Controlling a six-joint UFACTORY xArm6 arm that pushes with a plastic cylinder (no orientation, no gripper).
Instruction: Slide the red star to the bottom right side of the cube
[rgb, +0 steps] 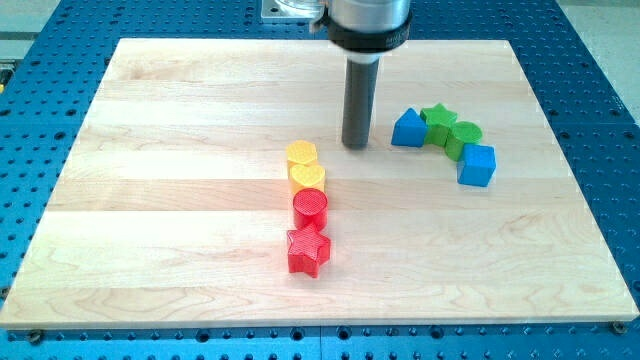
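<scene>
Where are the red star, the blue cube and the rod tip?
red star (308, 252), camera view, middle of its top face.
blue cube (477, 165), camera view, centre of the block.
my tip (355, 146), camera view, very bottom end of the rod.

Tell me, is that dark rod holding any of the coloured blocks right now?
Nothing is held. My tip stands free on the board, between the yellow blocks and the blue triangular block, touching neither.

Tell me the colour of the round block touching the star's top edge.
Red, like the star: the round block shows clearly in the camera view.
</scene>
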